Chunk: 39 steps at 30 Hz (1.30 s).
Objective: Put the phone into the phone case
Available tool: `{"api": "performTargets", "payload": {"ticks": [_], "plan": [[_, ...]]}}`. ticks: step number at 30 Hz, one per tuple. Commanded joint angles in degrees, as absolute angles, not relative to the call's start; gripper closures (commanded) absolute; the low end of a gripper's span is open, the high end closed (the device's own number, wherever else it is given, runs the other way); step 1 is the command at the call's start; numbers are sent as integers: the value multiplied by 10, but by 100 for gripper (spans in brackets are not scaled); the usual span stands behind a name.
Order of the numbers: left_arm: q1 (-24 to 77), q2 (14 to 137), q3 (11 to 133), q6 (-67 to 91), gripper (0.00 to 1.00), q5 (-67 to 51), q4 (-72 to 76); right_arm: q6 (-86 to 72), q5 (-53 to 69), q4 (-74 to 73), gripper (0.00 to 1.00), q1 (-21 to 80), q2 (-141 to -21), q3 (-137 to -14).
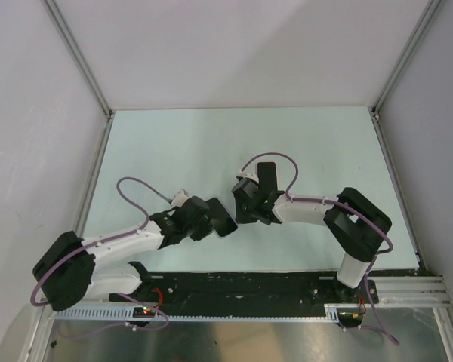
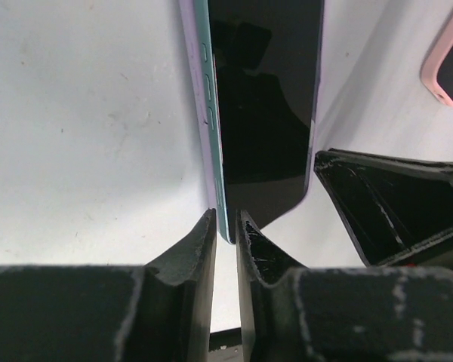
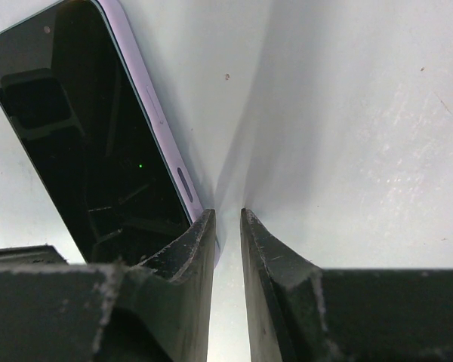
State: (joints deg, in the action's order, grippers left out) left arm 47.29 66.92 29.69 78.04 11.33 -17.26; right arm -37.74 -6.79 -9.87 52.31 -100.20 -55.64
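In the middle of the surface [image 1: 211, 143], the phone [image 2: 264, 113] lies screen up, with the light purple phone case [image 2: 190, 75] round it. Along one long side, a green-blue strip with the buttons shows beside the case rim. I think that side is not pushed in yet. The left gripper [image 2: 226, 235] has its fingers nearly together, above the near corner of the phone. The right gripper [image 3: 228, 226] sits at the other side, its fingers nearly together too, with only a thin gap and nothing in it that I can see. To do this well, press slowly and straight down on the raised side while the other arm stops the case sliding. No twisting, or a corner may pop out.
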Motion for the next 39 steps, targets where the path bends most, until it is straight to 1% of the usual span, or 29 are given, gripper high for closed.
{"api": "performTargets", "payload": {"ticks": [1, 7, 14, 23, 39], "plan": [[476, 697, 330, 809, 80, 139, -168, -375, -62, -98, 75, 521, -1022, -561], [477, 718, 335, 814, 81, 141, -168, -375, -62, -97, 75, 521, -1023, -561], [476, 740, 344, 811, 85, 138, -167, -376, -63, -98, 75, 521, -1024, -561], [477, 770, 352, 807, 99, 135, -167, -377, -64, -101, 75, 522, -1025, -561], [476, 813, 334, 806, 100, 133, -167, -375, -69, -104, 75, 523, -1021, -561]]}}
